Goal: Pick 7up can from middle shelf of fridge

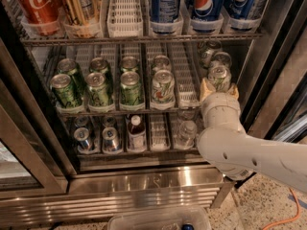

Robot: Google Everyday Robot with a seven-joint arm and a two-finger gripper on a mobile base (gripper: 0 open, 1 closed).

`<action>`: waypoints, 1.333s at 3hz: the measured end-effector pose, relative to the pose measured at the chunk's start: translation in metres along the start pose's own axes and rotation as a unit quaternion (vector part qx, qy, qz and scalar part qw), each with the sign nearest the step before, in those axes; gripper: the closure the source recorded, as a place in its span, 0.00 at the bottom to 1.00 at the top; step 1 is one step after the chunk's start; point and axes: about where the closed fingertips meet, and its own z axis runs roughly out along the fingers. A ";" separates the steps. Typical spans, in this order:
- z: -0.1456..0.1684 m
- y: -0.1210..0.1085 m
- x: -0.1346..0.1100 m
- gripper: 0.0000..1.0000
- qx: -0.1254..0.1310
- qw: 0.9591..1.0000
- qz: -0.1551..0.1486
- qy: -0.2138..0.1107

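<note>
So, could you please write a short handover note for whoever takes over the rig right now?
Tool: inside the fridge, at the right end of the middle shelf, right up against the front 7up can in the rightmost lane. A grip cannot be confirmed.
Things: the 7up can stands upright on the shelf, with more cans behind it in the same lane.
Done: the tool is at the can.
Left: confirm the grasp, lift the can and draw it out of the fridge.

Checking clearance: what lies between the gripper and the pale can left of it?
One empty white lane tray, camera view; the gripper sits rightmost on the middle shelf.
</note>
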 end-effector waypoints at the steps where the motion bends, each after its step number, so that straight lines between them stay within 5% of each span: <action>1: 0.001 0.000 0.004 0.62 0.002 1.000 -0.004 0.002; 3: 0.001 0.002 0.009 1.00 -0.004 1.000 -0.013 0.001; 4: -0.001 0.006 0.008 1.00 -0.014 1.000 -0.022 -0.002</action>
